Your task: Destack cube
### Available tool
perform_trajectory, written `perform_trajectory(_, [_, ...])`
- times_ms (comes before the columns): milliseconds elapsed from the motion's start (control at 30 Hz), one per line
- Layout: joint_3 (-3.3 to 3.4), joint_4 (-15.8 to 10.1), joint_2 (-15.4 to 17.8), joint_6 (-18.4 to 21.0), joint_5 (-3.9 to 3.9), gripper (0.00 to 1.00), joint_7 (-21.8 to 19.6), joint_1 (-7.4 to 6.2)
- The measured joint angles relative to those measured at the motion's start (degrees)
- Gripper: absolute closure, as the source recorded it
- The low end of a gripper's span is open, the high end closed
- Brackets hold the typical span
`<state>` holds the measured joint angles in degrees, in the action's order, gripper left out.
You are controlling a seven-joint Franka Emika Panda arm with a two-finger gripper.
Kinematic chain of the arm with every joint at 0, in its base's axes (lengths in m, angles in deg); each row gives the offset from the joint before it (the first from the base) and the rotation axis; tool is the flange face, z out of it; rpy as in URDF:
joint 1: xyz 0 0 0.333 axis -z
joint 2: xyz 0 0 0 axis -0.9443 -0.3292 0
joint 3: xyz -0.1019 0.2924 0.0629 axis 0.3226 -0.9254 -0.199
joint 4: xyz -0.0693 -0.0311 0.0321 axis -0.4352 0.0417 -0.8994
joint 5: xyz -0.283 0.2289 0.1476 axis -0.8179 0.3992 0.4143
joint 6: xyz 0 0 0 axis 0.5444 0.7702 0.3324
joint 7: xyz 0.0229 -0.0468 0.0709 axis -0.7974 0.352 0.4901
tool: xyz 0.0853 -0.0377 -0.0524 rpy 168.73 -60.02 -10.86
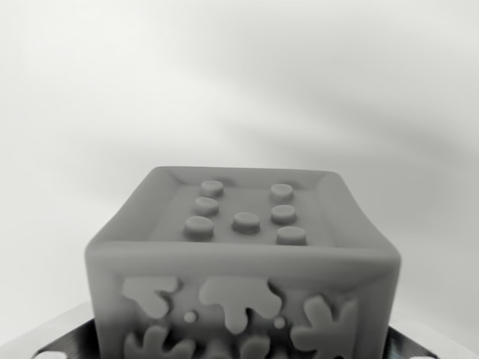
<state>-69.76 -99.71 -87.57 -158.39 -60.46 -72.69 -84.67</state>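
A grey cube (243,262) fills the lower middle of the wrist view, very close to the camera. Its top face has a raised rim and several round studs; its near face carries raised splash-like shapes. My gripper (239,345) sits at the bottom edge of the view. One dark ribbed finger (69,342) shows at the view's lower left and the other finger (410,345) at the lower right, each pressed against a side of the cube. The gripper is shut on the cube. Nothing shows beneath the cube; a second cube is not in view.
Behind the cube there is only a blurred pale grey-white surface (239,82) with soft shadows.
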Motion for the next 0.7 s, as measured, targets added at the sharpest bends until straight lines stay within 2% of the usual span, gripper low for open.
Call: perform_trajectory(700, [-0.23, 3.55, -2.76, 0.75, -0.38, 1.00, -1.62, -3.80])
